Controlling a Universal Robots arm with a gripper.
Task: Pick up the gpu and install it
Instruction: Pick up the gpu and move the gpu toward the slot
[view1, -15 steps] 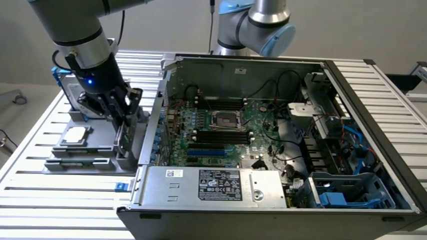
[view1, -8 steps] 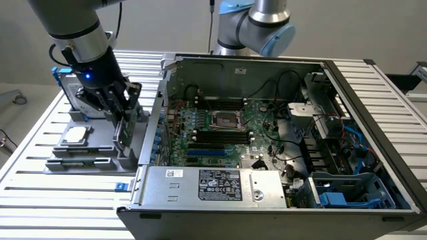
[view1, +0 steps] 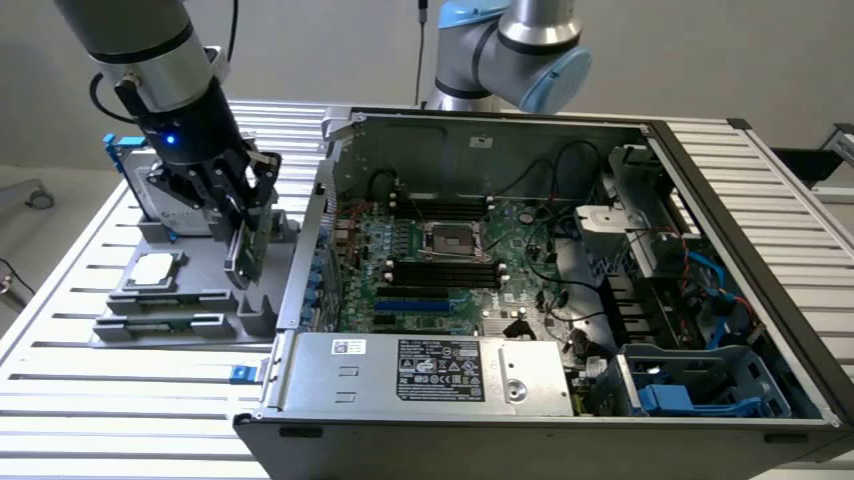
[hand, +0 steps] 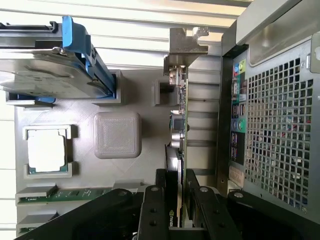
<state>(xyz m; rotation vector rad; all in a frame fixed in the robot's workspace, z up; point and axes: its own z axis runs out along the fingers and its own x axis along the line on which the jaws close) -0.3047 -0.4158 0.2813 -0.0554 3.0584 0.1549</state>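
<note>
gripper clamped on both faces of the gpu | I see the gpu on edge above the grey tray, beside the open computer case | it's clear of its slot | tray holds processor, blue-framed hard drive, memory stick | case holds motherboard

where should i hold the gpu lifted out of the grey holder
By its upper long edge, from straight above, pinching across the two flat faces. The gpu hangs thin and upright above the grey holder; the gripper holds it by that edge.
</note>
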